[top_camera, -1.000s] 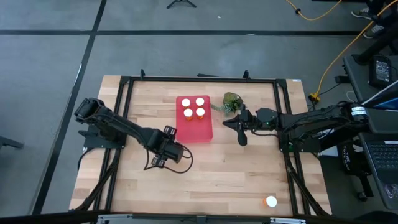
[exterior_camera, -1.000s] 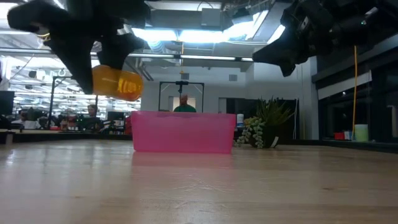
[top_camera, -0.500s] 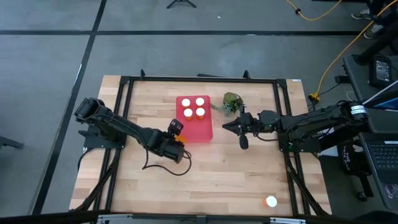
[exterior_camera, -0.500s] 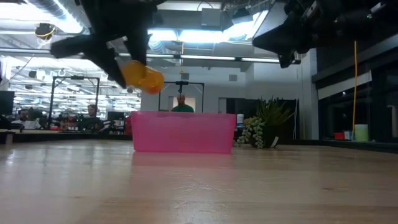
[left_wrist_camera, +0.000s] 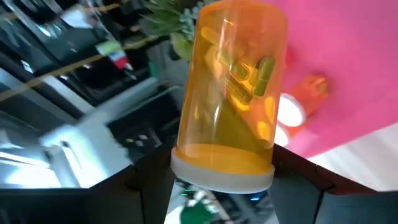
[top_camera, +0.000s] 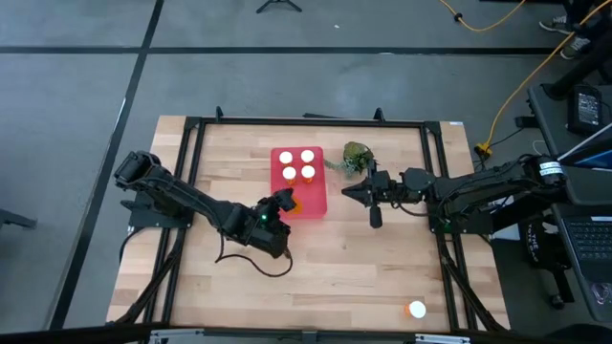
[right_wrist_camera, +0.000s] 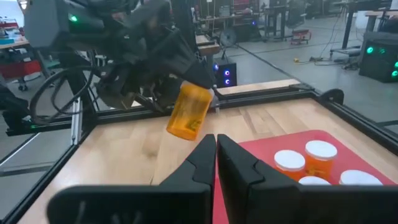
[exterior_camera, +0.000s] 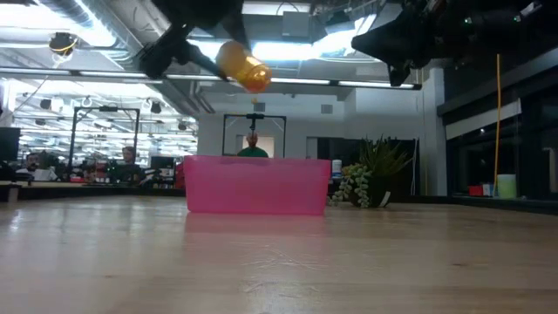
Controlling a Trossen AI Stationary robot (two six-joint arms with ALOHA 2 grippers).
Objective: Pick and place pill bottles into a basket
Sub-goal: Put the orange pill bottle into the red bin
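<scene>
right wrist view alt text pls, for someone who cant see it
The left gripper holds an orange pill bottle in the air above the wooden table, near the edge of the red basket. Four white-capped bottles stand in the basket, and the right gripper sits shut in the foreground.

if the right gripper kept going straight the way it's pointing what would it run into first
Probably the pill bottle that the left gripper holds above the basket. The right gripper, fingers shut, points at it across the tray; depth is hard to judge.

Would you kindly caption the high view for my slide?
Left gripper carries a pill bottle over the basket holding four bottles; right gripper waits shut nearby.
</scene>
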